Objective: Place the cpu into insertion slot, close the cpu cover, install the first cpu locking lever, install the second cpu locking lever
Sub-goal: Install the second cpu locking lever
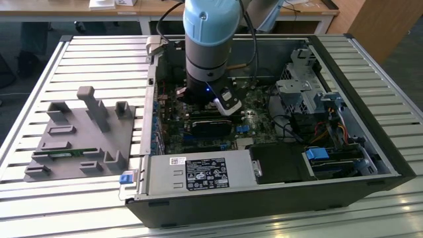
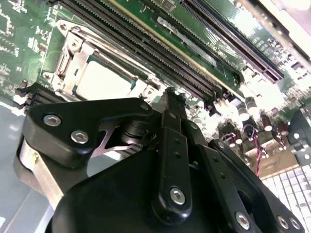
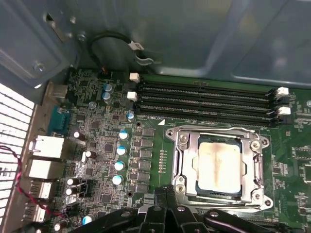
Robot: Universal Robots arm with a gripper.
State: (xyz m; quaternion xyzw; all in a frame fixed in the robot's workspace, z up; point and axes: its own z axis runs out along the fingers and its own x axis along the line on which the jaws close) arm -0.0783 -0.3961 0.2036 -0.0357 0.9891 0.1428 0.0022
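A: Going from the exterior view's left, what sits on the table [image 1: 39, 74]?

B: A grey fixture plate [image 1: 82, 136] with upright blocks lies on the slatted top, just beside the open computer case [image 1: 370, 163]. A small green board sits in one of its recesses.

A: And inside the case?

B: The green motherboard [image 1: 198, 141] lies flat on the case floor. The robot arm [image 1: 209, 44], blue and grey, reaches straight down into it near the middle. Toward the exterior view's right are the drive cage [image 1: 300, 84] and a bundle of cables. At the near edge is the grey power supply [image 1: 198, 173] with its label.

A: Where is the cpu?

B: In the first wrist view the cpu [image 3: 219, 166] lies flat in the insertion slot [image 3: 187, 167], its pale metal top facing up with a darker smear down the middle. The cpu cover [image 3: 257, 160] lies down around it, its frame edging the chip on all sides. The four black memory slots [image 3: 204, 99] run just beside the socket.

A: How does the pincer stand?

B: The pincer [image 3: 165, 194] is pressed together, its black fingers [image 2: 172, 126] meeting at the tips with nothing between them. In the first wrist view the tips sit just beside the socket's edge, near one corner of the cover. I cannot tell whether they touch it.
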